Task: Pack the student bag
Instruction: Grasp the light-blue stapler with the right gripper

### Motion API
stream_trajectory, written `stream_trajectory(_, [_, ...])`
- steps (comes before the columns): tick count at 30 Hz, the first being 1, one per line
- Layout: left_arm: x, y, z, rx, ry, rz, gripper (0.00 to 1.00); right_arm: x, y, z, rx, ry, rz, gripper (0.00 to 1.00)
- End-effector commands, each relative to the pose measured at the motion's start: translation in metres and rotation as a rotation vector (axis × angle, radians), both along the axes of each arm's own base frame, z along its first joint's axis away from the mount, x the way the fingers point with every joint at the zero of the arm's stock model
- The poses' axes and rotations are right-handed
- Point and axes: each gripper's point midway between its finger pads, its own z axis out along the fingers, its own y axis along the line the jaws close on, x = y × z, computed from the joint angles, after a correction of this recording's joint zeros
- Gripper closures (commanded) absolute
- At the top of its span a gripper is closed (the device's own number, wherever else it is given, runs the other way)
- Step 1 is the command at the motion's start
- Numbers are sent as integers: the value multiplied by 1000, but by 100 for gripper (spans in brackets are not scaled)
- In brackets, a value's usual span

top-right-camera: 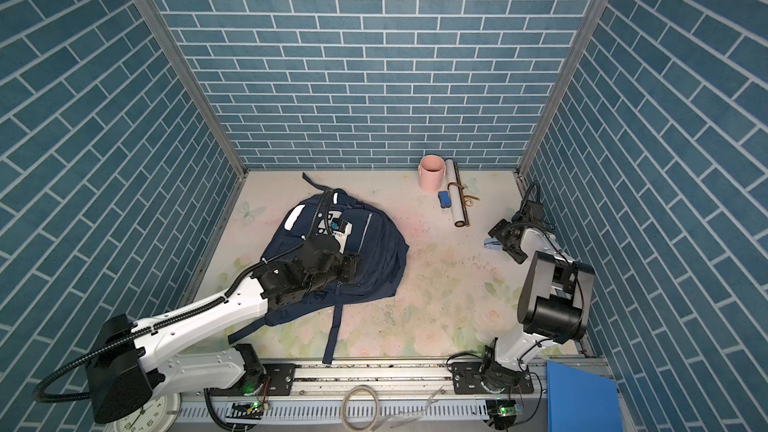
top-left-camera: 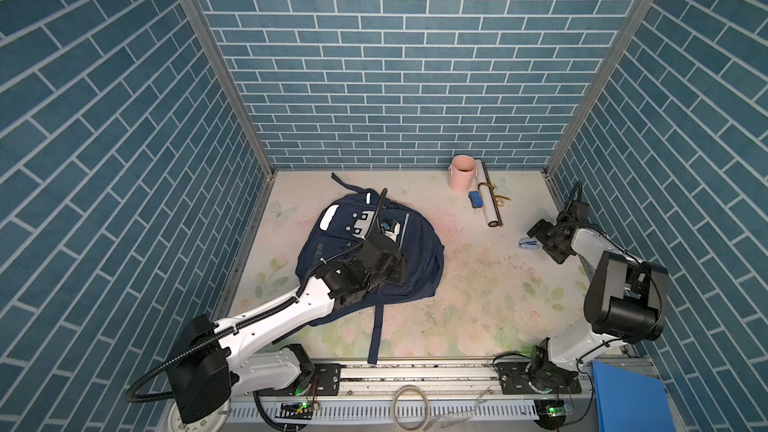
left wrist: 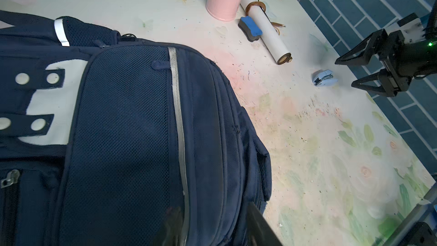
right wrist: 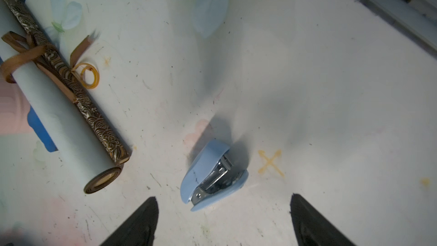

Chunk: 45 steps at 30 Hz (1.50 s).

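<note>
Lying flat, front up, the student bag (top-left-camera: 419,251) (top-right-camera: 382,251) takes the left half of the floral worktop (top-left-camera: 478,292). Navy fabric, with grey reflective strip (left wrist: 176,105) running along the mesh front pocket and a white patch (left wrist: 59,105) with round studs beside it. One long strap (top-left-camera: 376,334) trails toward the near rail.

Left gripper (left wrist: 210,209) sits over the bag's front pocket area. Its fingers (left wrist: 257,223) are apart, with flat fabric and the strip showing between them; contact with the fabric cannot be told.

Right gripper (right wrist: 223,196) (left wrist: 344,74) is low at the right side of the worktop, well apart from the bag. Its fingers (right wrist: 142,223) are spread wide and hold nothing. Small light-blue stapler (right wrist: 212,173) (top-left-camera: 528,244) lies on the worktop just ahead of the tips, not touched.

At the far back near the wall are a pink bucket (top-left-camera: 462,176), upright, and a white paper roll (top-left-camera: 488,205) tied with brown ribbon, lying just beside it. Blue eraser (top-left-camera: 475,199) is against the roll, rubber band (right wrist: 91,75) on its other side.

Blue folder (top-left-camera: 627,396) is at the near right corner, off the worktop.
</note>
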Motion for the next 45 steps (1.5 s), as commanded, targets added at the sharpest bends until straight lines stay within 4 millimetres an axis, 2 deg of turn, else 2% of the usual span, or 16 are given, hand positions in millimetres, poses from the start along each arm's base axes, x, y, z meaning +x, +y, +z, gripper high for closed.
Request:
stream_trajectory(1, [5, 4, 10, 1, -18, 39, 53, 7, 4, -10, 62, 28, -70, 14])
stream_trajectory(9, [4, 12, 6, 6, -13, 57, 52, 23, 11, -25, 38, 60, -59, 18])
stream_trajectory(13, [4, 17, 5, 2, -11, 74, 51, 31, 9, -30, -13, 89, -42, 20])
stream_trajectory(16, [5, 19, 4, 4, -8, 78, 51, 34, 7, -36, -42, 126, -12, 25])
stream_trajectory(21, [5, 21, 1, 3, -2, 82, 51, 31, 19, -49, -42, 159, 77, 35])
stream_trajectory(24, [5, 21, 0, 3, 0, 79, 51, 32, 29, -53, -47, 155, 166, 49])
stream_trajectory(25, [5, 21, -1, 5, 2, 77, 51, 33, 31, -54, -58, 157, 186, 50])
stream_trajectory(28, [5, 22, -1, 8, 2, 78, 51, 33, 36, -53, -119, 168, 254, 48])
stream_trajectory(31, [4, 22, -2, 8, 3, 78, 51, 29, 37, -53, -195, 199, 303, 34])
stream_trajectory(34, [5, 22, -1, 6, 3, 78, 51, 25, 39, -55, -253, 228, 349, 32])
stream_trajectory(41, [5, 22, -4, 28, 15, 73, 51, 8, 36, -61, -332, 300, 370, 42])
stream_trajectory(45, [5, 22, -6, 33, 21, 74, 51, 6, 34, -60, -346, 298, 370, 48])
